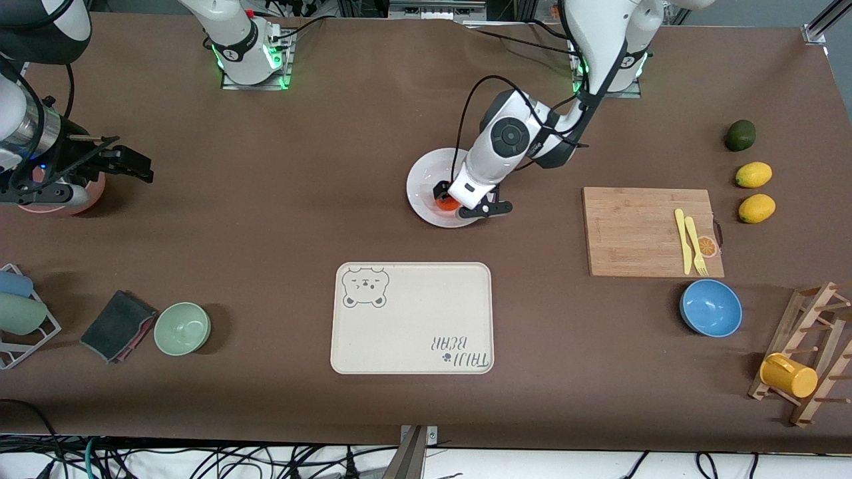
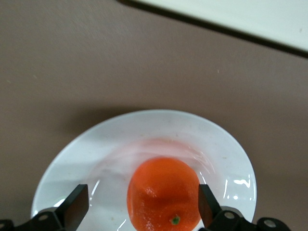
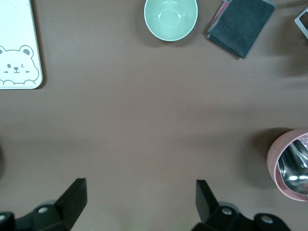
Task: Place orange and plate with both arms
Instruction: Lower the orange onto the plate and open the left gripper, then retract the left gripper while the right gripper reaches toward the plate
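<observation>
Plate [image 2: 231,159]: your orange [image 2: 163,192] sits in it.
Left gripper [image 2: 142,204]: jaws apart, straddling orange.
Right gripper [image 3: 139,197]: jaws apart, waiting over bench [image 3: 144,125].
Pink cup [image 3: 293,163]: cut off.

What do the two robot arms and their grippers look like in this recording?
Both arms have glossy white shells with dark grey joint caps and black cables running along them; their bases glow green. The left gripper and right gripper are black, each with two flat, wedge-shaped fingers on screw-fastened mounts.
</observation>
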